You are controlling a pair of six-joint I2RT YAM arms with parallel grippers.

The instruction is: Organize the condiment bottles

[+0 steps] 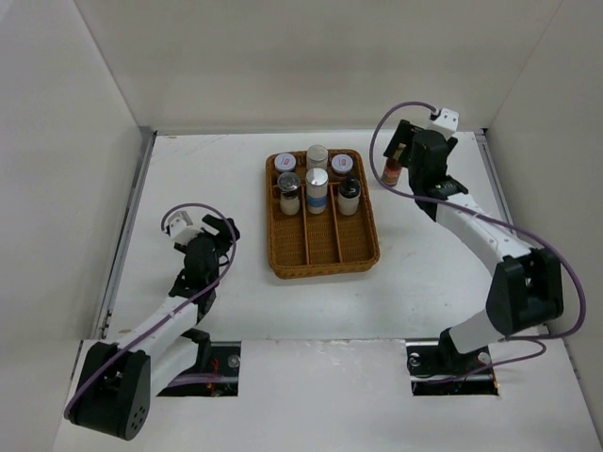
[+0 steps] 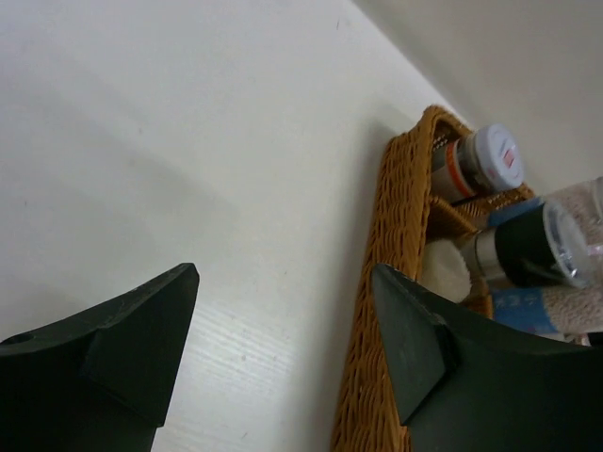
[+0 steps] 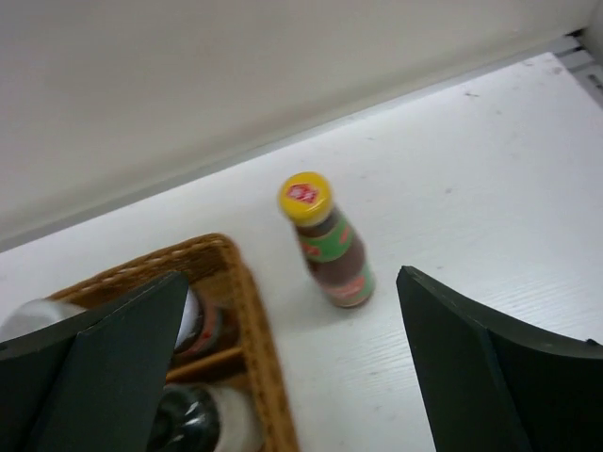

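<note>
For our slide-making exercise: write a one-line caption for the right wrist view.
Open right gripper faces the red sauce bottle standing on the table beside the wicker tray.

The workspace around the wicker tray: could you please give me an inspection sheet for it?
Surface: white table, no spills seen.
Job's things: six bottles and jars standing in the wicker tray's far half; red sauce bottle stands outside, beside its right edge.
Clutter: nothing seen.
Grippers: left gripper open, empty; right gripper open, facing that bottle.
Cables: purple cable on the left arm, another on the right.
Surroundings: white walls.
</note>
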